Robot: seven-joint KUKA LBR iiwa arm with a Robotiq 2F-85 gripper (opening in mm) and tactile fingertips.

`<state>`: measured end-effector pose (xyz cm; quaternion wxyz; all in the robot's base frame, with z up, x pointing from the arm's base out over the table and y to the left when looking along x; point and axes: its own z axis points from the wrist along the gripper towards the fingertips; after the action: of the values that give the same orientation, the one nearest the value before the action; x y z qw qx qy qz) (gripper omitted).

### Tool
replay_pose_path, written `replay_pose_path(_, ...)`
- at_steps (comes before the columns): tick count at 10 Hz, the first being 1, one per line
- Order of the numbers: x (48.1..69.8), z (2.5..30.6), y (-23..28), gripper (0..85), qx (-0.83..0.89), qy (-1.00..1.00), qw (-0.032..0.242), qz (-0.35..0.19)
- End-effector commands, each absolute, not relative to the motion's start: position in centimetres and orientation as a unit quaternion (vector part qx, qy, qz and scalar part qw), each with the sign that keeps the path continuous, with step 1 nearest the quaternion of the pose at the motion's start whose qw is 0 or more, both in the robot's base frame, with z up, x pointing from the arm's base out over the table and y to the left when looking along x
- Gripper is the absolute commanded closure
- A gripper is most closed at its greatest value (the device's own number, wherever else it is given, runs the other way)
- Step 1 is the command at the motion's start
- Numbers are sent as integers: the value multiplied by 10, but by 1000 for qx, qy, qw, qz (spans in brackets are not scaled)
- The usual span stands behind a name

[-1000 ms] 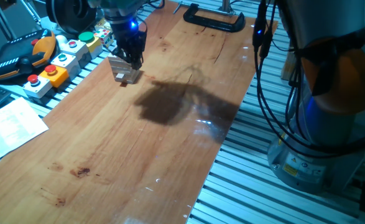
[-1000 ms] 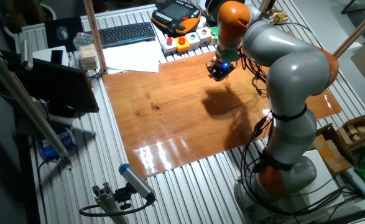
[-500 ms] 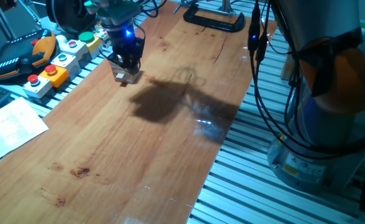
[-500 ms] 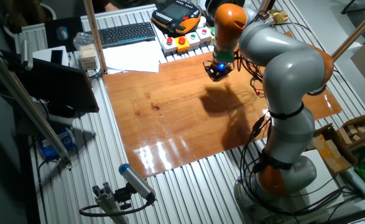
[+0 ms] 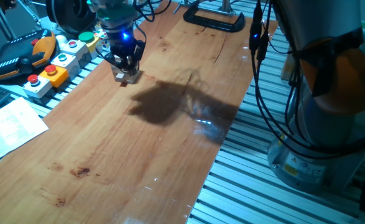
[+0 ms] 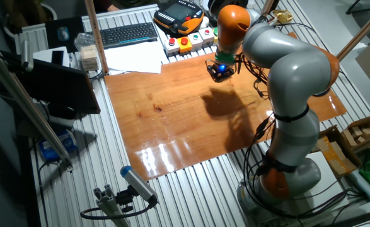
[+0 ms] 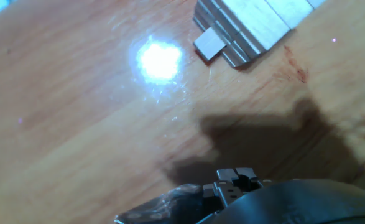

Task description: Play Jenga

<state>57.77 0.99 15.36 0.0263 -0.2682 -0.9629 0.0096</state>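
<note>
Shiny wooden worktop [image 5: 138,143] fills most of the scene, with grey button boxes [image 5: 58,65] along its far left edge and a black clamp [image 5: 214,20] at the far end. Jenga tower [image 5: 125,76] sits near the far left edge, close to those boxes; hand view shows one block [image 7: 209,43] poking out of the stack. Claw [image 5: 125,62] hangs right over the tower, fully shut and not holding anything.
</note>
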Motion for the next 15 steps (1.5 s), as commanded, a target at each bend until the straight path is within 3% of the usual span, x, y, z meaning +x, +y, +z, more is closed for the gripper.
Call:
replay_pose_path(1, 578, 154, 11, 843, -384, -923, 26, 8)
replay_pose_path(7, 584, 138, 10, 843, -436, -900, 9, 21)
replay_pose_path(15, 587, 132, 9, 843, -475, -879, 10, 22)
